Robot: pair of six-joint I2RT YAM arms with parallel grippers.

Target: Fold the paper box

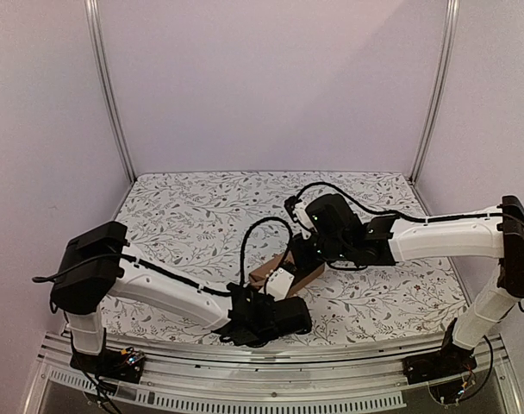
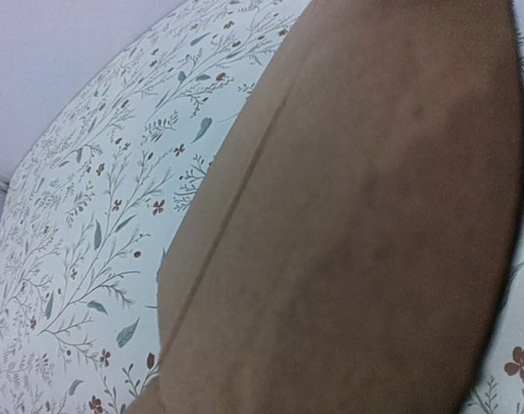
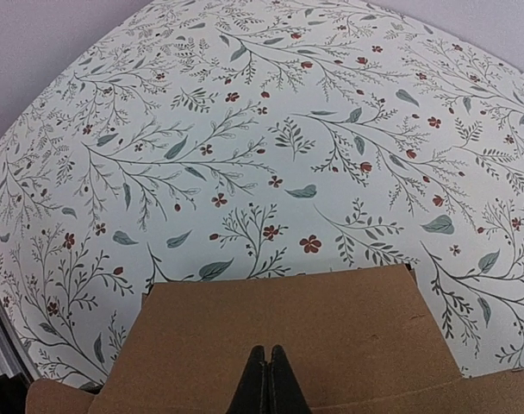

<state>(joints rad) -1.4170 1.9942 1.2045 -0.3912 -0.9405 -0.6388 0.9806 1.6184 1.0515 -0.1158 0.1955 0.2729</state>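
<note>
The left arm (image 1: 171,293) and right arm (image 1: 443,237) are white tubes joined by blocky black housings. Black cables (image 1: 245,246) loop out at 12 o'clock above the black left hand (image 1: 277,295) and right hand (image 1: 307,257). The right hand's fingers (image 3: 258,388) taper to slim black tips. Black bases (image 1: 115,358) show small coloured lights.

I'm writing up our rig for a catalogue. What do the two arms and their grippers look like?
Both the left arm and right arm have smooth white tubular links between bulky black joint housings. Thin black cables loop along them. The right gripper has slim black fingers tapering to points. No markings are legible.
</note>
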